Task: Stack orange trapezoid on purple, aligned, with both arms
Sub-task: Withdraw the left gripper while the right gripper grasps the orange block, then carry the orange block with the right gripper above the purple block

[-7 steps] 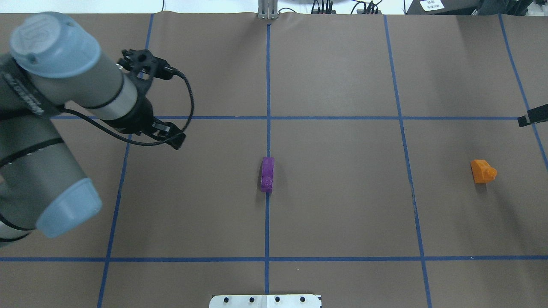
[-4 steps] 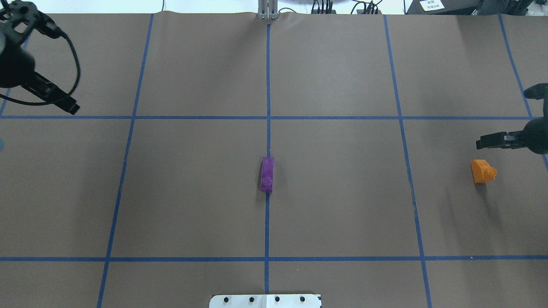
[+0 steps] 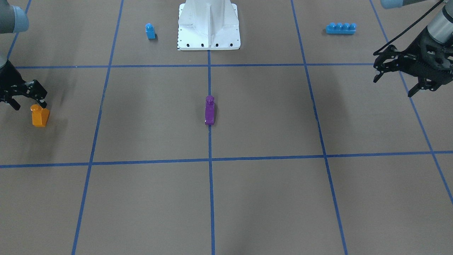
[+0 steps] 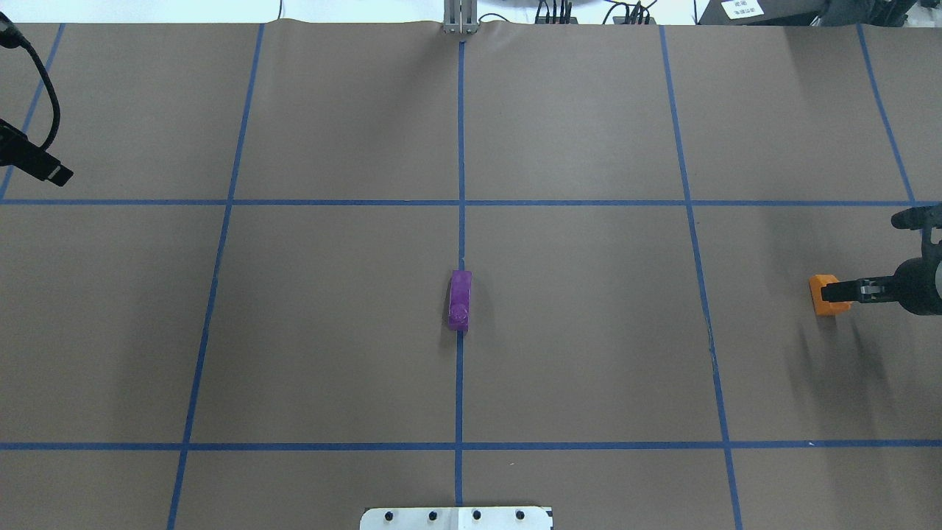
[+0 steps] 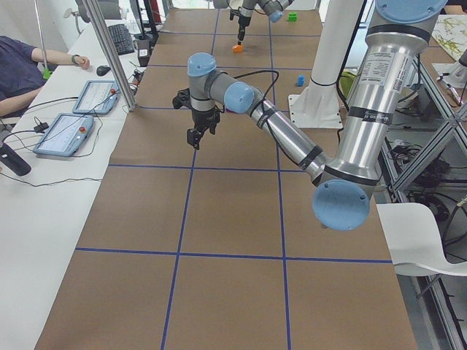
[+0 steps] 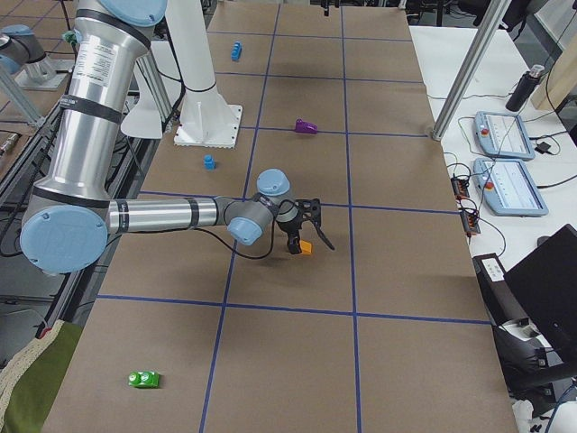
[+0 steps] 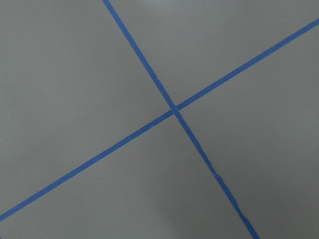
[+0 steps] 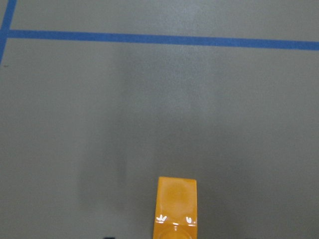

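Note:
The orange trapezoid (image 3: 40, 115) lies on the brown table at the robot's far right, also in the overhead view (image 4: 821, 302) and the right wrist view (image 8: 176, 206). My right gripper (image 3: 28, 103) is open and hovers just above and beside it, apart from it; it also shows from above (image 4: 835, 292). The purple block (image 3: 209, 110) lies on the centre tape line (image 4: 460, 299). My left gripper (image 3: 394, 85) is open and empty, raised far off at the robot's left, only its tip in the overhead view (image 4: 44, 168).
A small blue single-stud block (image 3: 150, 31) and a long blue brick (image 3: 340, 28) lie on either side of the white base pedestal (image 3: 208, 24). A green block (image 6: 144, 379) lies far out on the robot's right. Operator tablets (image 6: 505, 135) sit beyond the table edge.
My left arm has swung away to the overhead view's left edge. My right gripper has come in from the right edge and moved over the orange trapezoid. Both blocks have stayed put.

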